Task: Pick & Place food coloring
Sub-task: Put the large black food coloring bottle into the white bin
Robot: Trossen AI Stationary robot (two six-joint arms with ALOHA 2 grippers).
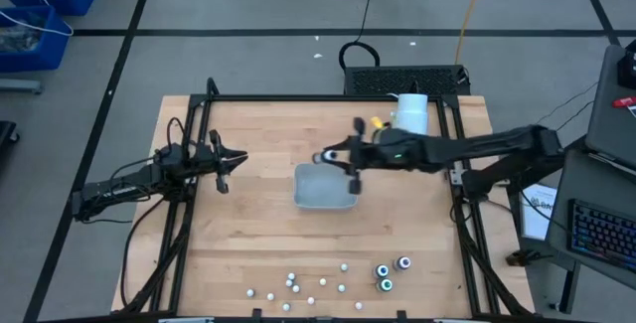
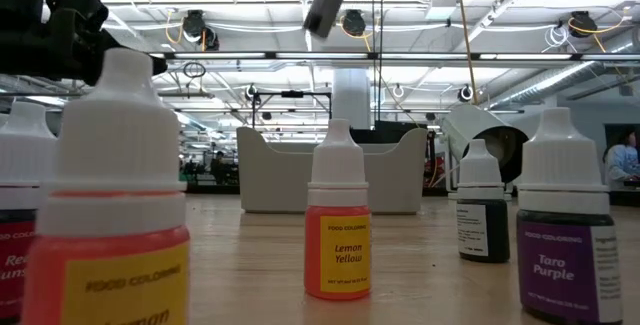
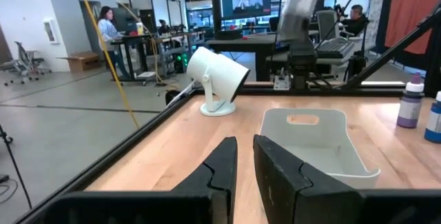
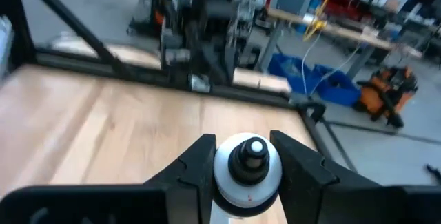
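My right gripper [image 1: 336,156] reaches in from the table's right and hangs above the far rim of the pale grey tray [image 1: 323,189]. It is shut on one small food coloring bottle [image 4: 248,169]. The low view shows this gripper [image 2: 325,5] high over the tray [image 2: 330,170]. The other food coloring stands upright along the near edge: several tiny whitish bottles [image 1: 298,285] and three dark jars [image 1: 386,273]. Close up in the low view are a Lemon Yellow bottle [image 2: 337,225] and a Taro Purple one [image 2: 565,240]. My left gripper [image 1: 229,164] waits at the table's left, slightly open and empty. My right gripper pinches the small bottle between its two fingers, one on each side of the round white top [image 4: 227,176]. The wrist view looks down onto the bottle's cap. The bottle is lifted clear of the table, above the tray. The fingers hide the lower body.
A large white cylinder [image 1: 410,114] lies tilted on its stand near the far right corner. A black frame rail [image 1: 328,97] runs round the table. Bare wood lies between the tray and the bottles at the near edge.
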